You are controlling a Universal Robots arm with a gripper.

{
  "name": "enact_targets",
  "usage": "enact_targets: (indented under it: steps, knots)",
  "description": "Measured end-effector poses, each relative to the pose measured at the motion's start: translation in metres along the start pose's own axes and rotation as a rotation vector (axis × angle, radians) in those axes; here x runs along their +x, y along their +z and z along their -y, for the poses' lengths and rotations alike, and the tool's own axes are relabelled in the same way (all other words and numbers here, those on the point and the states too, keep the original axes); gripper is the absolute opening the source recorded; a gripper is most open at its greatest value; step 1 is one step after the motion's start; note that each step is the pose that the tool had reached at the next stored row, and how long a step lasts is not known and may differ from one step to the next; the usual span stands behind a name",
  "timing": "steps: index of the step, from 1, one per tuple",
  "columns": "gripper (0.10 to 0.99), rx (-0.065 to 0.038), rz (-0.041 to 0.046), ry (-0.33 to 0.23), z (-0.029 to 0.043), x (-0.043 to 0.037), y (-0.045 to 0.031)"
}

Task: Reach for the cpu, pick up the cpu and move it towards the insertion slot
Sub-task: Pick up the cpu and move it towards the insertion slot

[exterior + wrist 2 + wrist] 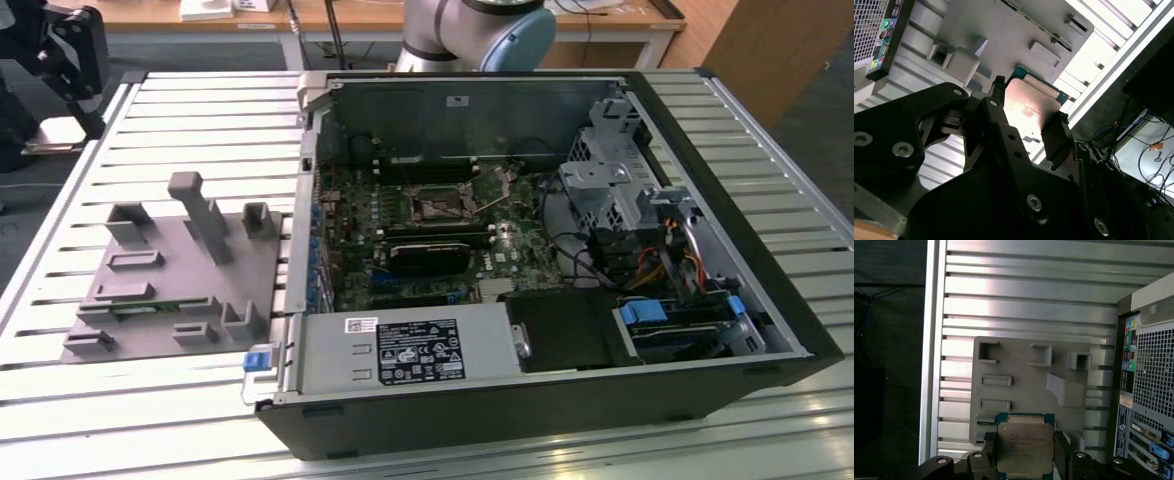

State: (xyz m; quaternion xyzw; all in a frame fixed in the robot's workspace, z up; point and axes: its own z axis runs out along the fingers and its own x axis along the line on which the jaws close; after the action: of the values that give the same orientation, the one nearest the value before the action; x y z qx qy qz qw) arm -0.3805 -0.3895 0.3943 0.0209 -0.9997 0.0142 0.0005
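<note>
In both wrist views my gripper [1024, 442] [1026, 114] is shut on the cpu [1023, 450] [1030, 106], a flat silvery square chip with a green edge. One dark finger [988, 447] presses on one side of it and the other finger [1062, 450] on the opposite side. The chip hangs well above the grey fixture plate [1024, 385] [1004, 30]. In the exterior view the insertion slot [438, 203], a square socket with a dark centre and a thin metal frame, lies on the motherboard inside the open computer case [747, 230].
The grey fixture plate [174, 270] with upright blocks lies on the slatted metal table [200, 110], at the exterior view's left of the case. The arm's base [474, 35] stands behind the case. A long black card [430, 252] and cables [641, 265] sit near the socket.
</note>
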Motion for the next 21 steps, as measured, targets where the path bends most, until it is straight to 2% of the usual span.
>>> enact_targets:
  steps: [21]
  knots:
    - [0.541,0.0,0.0,0.0,0.0012,-0.0294,0.0]
